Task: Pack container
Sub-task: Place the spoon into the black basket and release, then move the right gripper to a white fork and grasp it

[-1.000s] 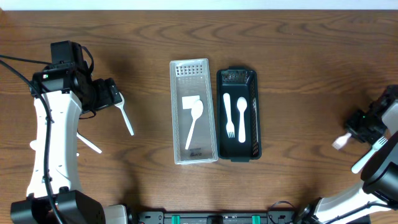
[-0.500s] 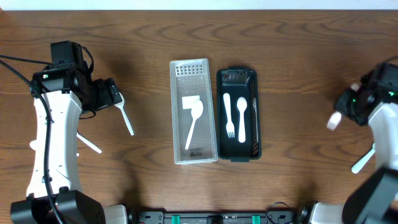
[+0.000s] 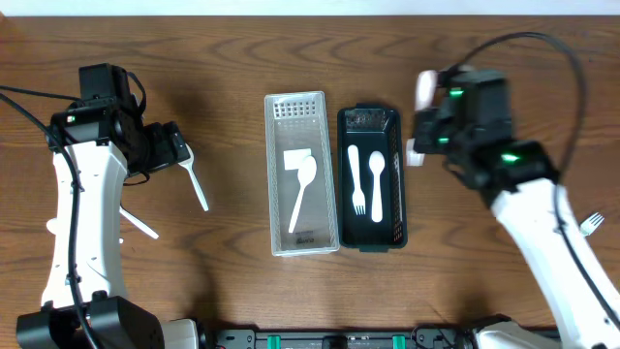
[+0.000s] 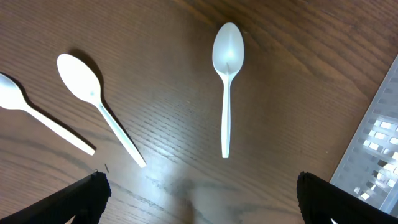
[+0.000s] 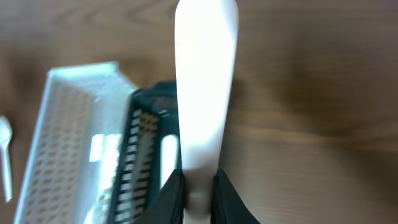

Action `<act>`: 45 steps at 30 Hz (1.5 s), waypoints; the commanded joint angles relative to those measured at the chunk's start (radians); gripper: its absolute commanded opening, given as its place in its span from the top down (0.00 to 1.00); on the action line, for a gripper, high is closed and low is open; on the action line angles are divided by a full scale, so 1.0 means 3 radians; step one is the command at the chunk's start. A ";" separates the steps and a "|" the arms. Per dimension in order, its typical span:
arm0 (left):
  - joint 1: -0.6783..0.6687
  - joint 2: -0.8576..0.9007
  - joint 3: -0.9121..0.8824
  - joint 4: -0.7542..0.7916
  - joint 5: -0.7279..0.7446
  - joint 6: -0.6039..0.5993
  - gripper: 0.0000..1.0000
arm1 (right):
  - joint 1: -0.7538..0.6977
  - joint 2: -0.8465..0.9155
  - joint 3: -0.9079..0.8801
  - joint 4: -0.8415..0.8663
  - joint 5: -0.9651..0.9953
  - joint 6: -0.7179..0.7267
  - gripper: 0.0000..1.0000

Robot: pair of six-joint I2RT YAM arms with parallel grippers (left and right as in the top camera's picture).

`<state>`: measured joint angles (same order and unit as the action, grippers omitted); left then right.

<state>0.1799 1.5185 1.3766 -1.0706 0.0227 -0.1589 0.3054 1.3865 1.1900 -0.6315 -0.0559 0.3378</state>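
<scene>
Where the overhead view looks down on the brown wooden table (image 3: 232,48), the left gripper (image 3: 180,147) sits well to one side of the two trays. A loose white plastic spoon (image 3: 197,185) lies just off its jaw tips. The right gripper (image 3: 418,124) hangs just beside the long edge of the black plastic tray (image 3: 400,208). A blurred white plastic utensil (image 3: 424,89) sticks out past its jaws on both sides. In the black plastic tray lie a white plastic fork (image 3: 356,182) and a short white spoon (image 3: 377,184). Alongside that tray, on the side away from the right gripper, the white perforated plastic tray (image 3: 279,208) holds a long white spoon (image 3: 301,190).

From the left wrist, the jaws stand spread wide, one dark fingertip (image 4: 87,196) in each lower corner, with nothing between them. The loose white plastic spoon (image 4: 226,87) lies straight ahead of the gap, its bowl pointing away. Two more white spoons (image 4: 99,106) lie off to one side.

From the right wrist, the jaws are closed tight on the white plastic utensil (image 5: 205,81), which rises straight out from them. I cannot tell what kind it is. Both trays lie beyond, blurred.
</scene>
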 commanded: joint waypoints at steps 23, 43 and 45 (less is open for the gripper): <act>0.0017 -0.0006 0.0006 -0.0009 -0.0028 0.0032 0.02 | -0.0118 0.0181 0.0736 -0.0697 0.1082 0.0435 0.51; 0.0017 -0.0006 0.0006 -0.0006 -0.0027 0.0032 0.02 | -0.3417 0.0609 0.0261 -0.1316 0.0693 0.0364 0.27; 0.0017 -0.0006 0.0006 -0.0006 -0.0027 0.0032 0.02 | -0.3485 0.0769 0.0172 -0.1191 0.0682 0.0210 0.27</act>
<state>0.1799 1.5185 1.3766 -1.0702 0.0227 -0.1589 -0.7151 1.5700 1.2701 -1.0035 0.1749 0.4789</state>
